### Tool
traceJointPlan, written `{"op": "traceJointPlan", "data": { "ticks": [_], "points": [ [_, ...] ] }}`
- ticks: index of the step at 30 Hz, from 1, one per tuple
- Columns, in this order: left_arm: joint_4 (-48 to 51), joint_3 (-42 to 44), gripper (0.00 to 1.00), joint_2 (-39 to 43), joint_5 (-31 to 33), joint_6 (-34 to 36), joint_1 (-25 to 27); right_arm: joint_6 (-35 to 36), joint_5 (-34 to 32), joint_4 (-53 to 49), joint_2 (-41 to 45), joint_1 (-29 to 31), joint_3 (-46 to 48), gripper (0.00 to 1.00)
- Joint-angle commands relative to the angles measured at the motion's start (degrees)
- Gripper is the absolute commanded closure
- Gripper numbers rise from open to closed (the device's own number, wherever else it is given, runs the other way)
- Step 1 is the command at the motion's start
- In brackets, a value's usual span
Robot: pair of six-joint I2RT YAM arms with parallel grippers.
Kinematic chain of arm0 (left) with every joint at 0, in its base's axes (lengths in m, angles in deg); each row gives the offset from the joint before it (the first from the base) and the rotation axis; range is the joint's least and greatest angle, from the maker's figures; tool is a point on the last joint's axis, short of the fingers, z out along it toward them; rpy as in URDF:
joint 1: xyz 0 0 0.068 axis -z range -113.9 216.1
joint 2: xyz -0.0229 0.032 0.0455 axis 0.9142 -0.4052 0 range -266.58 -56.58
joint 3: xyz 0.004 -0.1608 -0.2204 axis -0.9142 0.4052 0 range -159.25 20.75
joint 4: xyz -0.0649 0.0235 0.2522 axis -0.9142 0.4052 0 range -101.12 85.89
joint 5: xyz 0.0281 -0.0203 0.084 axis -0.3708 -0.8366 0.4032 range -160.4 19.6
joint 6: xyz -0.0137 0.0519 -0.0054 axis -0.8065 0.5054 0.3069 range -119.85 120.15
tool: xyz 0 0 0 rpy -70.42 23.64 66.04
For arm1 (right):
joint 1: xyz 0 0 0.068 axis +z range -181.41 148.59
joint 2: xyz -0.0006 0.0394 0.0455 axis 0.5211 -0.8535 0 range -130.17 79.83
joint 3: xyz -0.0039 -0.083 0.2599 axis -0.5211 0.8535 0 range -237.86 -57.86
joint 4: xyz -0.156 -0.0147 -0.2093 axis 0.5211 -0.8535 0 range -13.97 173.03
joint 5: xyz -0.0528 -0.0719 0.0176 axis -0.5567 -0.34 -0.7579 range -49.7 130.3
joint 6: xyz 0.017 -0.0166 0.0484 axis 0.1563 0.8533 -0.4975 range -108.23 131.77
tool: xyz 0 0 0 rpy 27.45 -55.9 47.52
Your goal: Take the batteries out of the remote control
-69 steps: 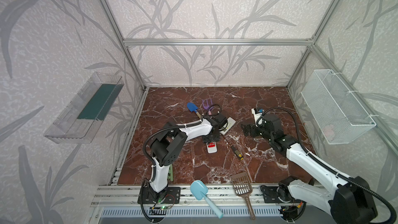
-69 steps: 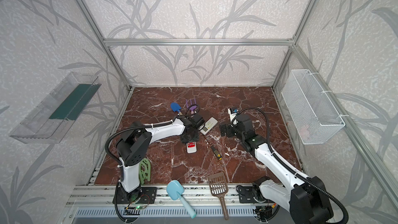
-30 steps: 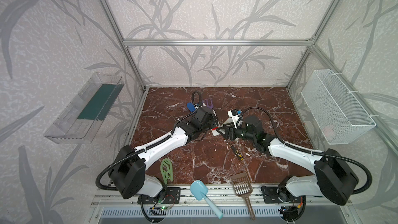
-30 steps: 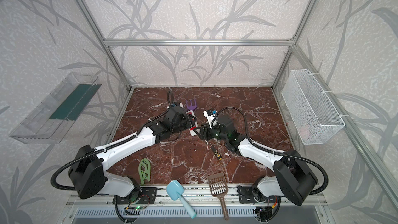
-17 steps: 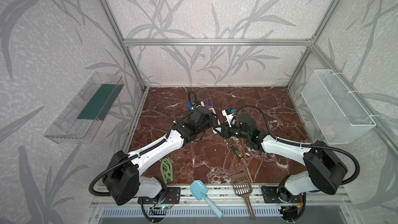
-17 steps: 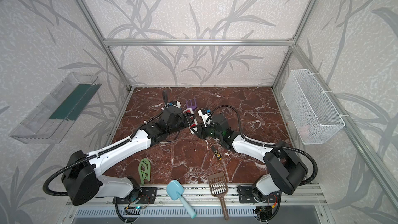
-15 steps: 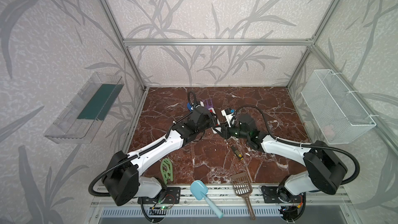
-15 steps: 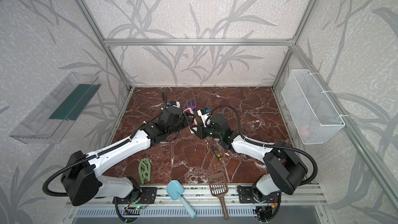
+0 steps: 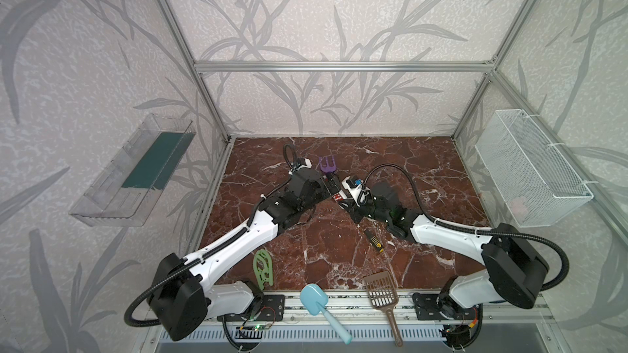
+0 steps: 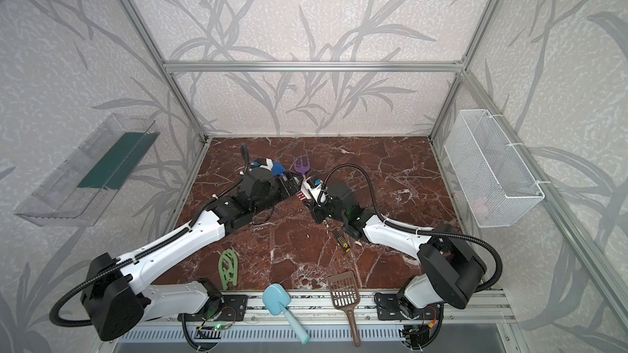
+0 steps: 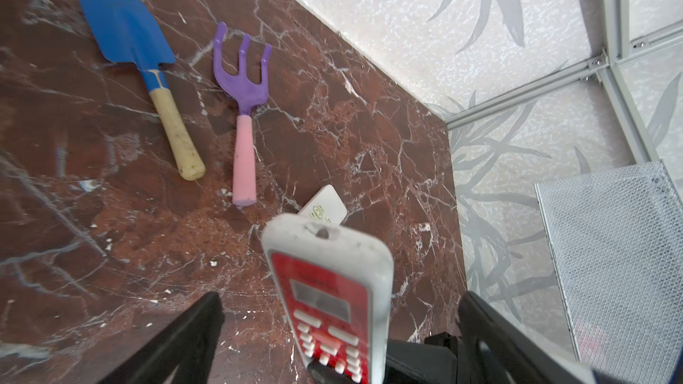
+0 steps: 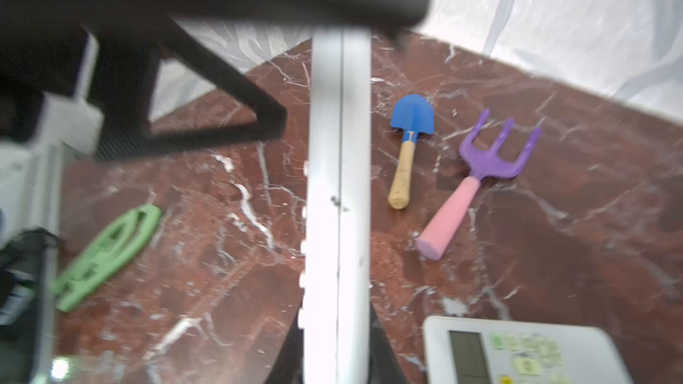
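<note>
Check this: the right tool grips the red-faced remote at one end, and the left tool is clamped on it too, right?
Not quite. The left tool is open: the left wrist view shows its fingers wide on either side of the remote, touching nothing. The right tool does grip the remote's end.

Red-faced remote up off desk, now in air mid-cell; earlier lay flat near white remote. Left arm unfolded and stretched toward centre, right arm swung in to meet it. Handover: right tool clamped on remote's button end, left tool sprung wide, fingers clear of both edges.
</note>
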Motion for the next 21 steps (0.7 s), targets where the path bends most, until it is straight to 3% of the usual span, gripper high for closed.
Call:
{"op": "traceJointPlan", "data": {
  "ticks": [1, 7, 14, 21],
  "points": [
    [7.6, -2.1, 0.04, 3.7, 2.4, 0.8, -2.3, 20.0, -12.9, 4.2, 1.3, 1.9, 1.5, 0.98],
    [17.1, -5.2, 0.08, 4.9, 0.5, 1.4, -5.4, 36.5, -23.0, 19.3, -1.4, 4.4, 5.4, 1.00],
    [17.9, -6.0, 0.13, 4.0, -5.1, 0.7, -6.4, 54.0, -32.1, 41.9, -8.5, 8.2, 7.3, 0.97],
    [16.5, -5.9, 0.13, 3.5, -5.6, -0.3, -6.5, 65.4, -33.2, 56.6, -13.2, 10.8, 7.9, 0.96]
  ]
}}
